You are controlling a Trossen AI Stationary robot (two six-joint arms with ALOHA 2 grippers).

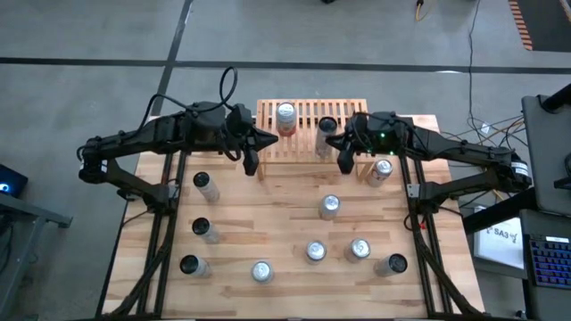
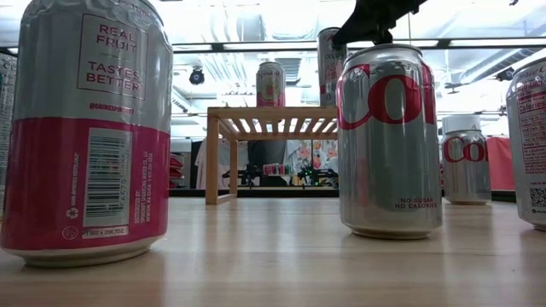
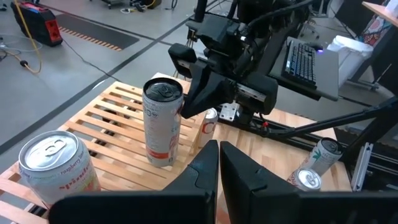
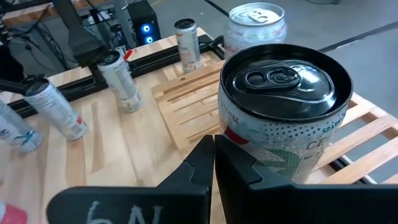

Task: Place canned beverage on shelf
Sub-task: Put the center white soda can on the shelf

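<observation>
shelf: low slatted light-wood rack set at bench far edge | two cans stood on it: pink-and-silver can, dark-topped slim can | left pincer pressed together, empty, beside shelf front | right pincer pressed together, empty, before slim can | remaining silver cans left spread on bench, likely awaiting placement

From my seat I see a light wooden table standing on a grey floor, with a dark line running across the floor beyond the table's far edge. Off the table's right side sit a keyboard with blue-lit keys and, just beside it, a white labelled box; loose cables trail on the floor near them. My left wrist feed shows a red case on the floor, a yellow cable beside it and a striped floor strip. The right wrist feed shows a dark computer tower glowing blue.
</observation>
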